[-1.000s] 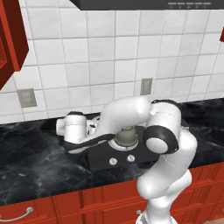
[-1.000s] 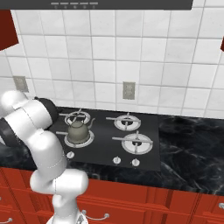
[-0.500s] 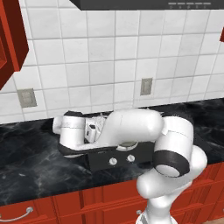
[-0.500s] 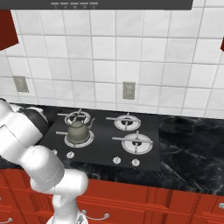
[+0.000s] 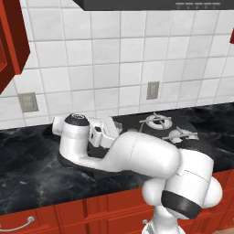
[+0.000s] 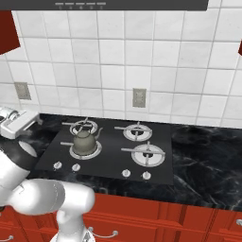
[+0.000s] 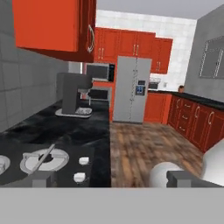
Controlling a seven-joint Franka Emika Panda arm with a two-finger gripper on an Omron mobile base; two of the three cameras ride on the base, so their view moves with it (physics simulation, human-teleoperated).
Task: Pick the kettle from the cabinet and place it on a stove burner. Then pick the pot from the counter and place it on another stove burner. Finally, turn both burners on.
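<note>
The small grey-green kettle (image 6: 85,142) stands on the front-left burner (image 6: 85,150) of the black cooktop (image 6: 111,146). Nothing sits on the other burners (image 6: 148,155). My gripper (image 6: 34,118) hovers over the counter (image 6: 203,165) left of the cooktop, well apart from the kettle, pointing along the counter. Its fingertips (image 7: 42,179) stand far apart in the hand view, so the gripper (image 7: 113,179) is open and holds nothing. In the left base view the gripper (image 5: 112,131) sits in front of the cooktop's left edge. A red wall cabinet (image 5: 9,41) hangs at upper left. The pot is out of view.
White knobs (image 6: 75,167) line the cooktop's front edge. A burner (image 7: 43,160) and knobs (image 7: 83,161) lie below the hand. Farther along the counter stand a grey coffee machine (image 7: 72,98), a steel fridge (image 7: 131,89) and red cabinets (image 7: 52,24). Wooden floor (image 7: 144,144) lies beyond.
The arm has folded lower and its bulky links have swung across the front of the cooktop. The hand stays at the cooktop's left side, open. The kettle has not moved.
</note>
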